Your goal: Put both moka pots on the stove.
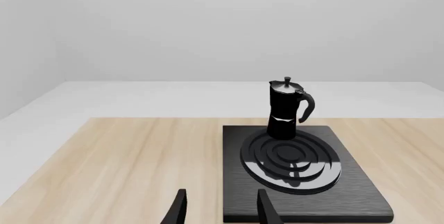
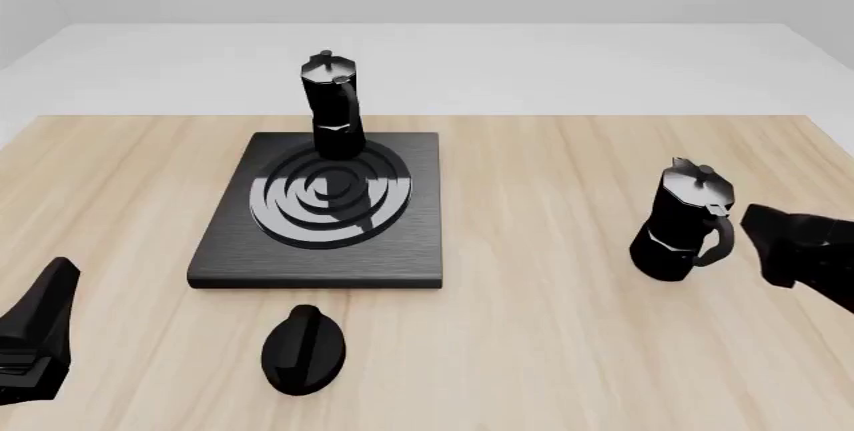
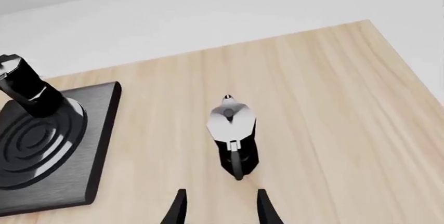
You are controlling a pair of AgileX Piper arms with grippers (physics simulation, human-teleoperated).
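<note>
One moka pot (image 2: 332,106) already stands at the stove's (image 2: 320,263) twelve o'clock edge. Your right tool (image 3: 218,208), open and empty, lines up behind the second pot's (image 2: 682,221) handle at the desk's (image 2: 561,351) three o'clock; your left tool (image 1: 218,211) waits open, empty.

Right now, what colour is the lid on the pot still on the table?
Silvery grey lid, over a black body; right wrist view shows it best.

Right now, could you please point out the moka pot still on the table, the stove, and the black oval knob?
moka pot on the table (image 2: 681,223): front view, black body.
stove (image 2: 227,241): front view, bare slab corner.
black oval knob (image 2: 303,349): front view, top ridge.
</note>
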